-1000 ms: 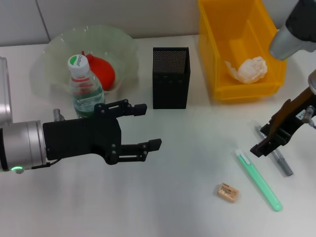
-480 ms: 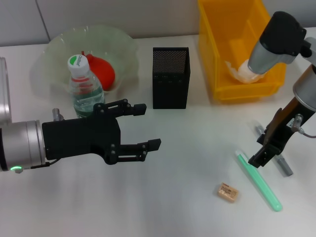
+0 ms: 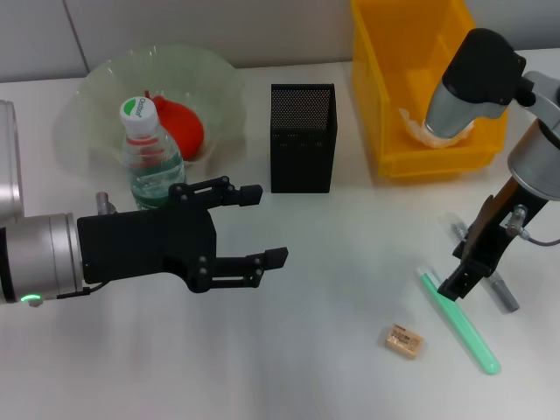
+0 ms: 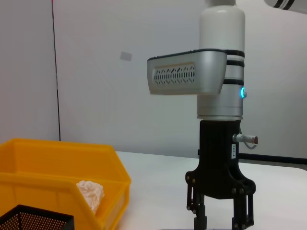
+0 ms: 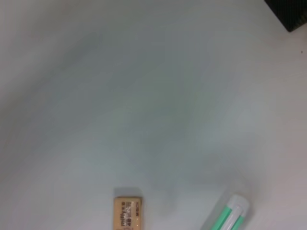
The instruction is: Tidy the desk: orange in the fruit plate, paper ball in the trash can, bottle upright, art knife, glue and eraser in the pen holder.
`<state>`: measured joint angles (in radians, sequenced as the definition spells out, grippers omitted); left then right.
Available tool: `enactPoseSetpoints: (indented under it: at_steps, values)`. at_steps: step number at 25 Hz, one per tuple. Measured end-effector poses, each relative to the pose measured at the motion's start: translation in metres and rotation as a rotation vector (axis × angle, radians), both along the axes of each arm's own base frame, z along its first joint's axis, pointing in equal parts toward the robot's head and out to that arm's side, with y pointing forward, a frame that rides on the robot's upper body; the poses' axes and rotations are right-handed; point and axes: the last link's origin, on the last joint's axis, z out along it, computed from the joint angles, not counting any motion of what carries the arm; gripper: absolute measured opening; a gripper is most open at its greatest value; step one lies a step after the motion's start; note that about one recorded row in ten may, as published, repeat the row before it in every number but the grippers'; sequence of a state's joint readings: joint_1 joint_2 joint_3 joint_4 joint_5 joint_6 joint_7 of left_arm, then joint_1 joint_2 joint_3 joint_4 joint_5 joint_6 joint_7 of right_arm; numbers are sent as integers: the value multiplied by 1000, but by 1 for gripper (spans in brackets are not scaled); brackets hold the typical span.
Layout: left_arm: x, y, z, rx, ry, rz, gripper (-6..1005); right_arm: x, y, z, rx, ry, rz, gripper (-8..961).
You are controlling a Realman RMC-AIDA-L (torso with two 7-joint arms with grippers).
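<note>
My right gripper (image 3: 462,278) is open and hangs low over the capped end of the green glue stick (image 3: 461,321), which lies on the white desk. The left wrist view shows the right gripper's (image 4: 220,221) fingers apart and empty. The grey art knife (image 3: 501,290) lies just right of it. The tan eraser (image 3: 403,340) lies to the glue's left; the right wrist view shows the eraser (image 5: 128,213) and the glue tip (image 5: 229,215). The black mesh pen holder (image 3: 303,137) stands at centre back. My left gripper (image 3: 267,225) is open and empty, hovering in front of the upright bottle (image 3: 149,162).
The orange (image 3: 181,128) lies in the green glass fruit plate (image 3: 96,96) behind the bottle. The paper ball (image 3: 413,125) lies in the yellow bin (image 3: 385,87) at the back right, partly hidden by my right arm. The left wrist view also shows the paper ball (image 4: 91,194).
My right arm has swung left and its gripper has shifted from over the art knife to over the glue stick's capped end. The left arm has stayed still.
</note>
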<state>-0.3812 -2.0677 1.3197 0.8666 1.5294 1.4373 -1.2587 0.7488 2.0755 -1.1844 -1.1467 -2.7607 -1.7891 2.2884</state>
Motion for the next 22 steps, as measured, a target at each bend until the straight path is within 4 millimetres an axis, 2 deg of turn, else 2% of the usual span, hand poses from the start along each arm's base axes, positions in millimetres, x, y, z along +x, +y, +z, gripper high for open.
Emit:
enactPoseSetpoints:
  at_steps: [22]
  values:
    - [-1, -1, -1, -7, 1, 1, 827, -1, 6, -21, -59, -36, 13, 664]
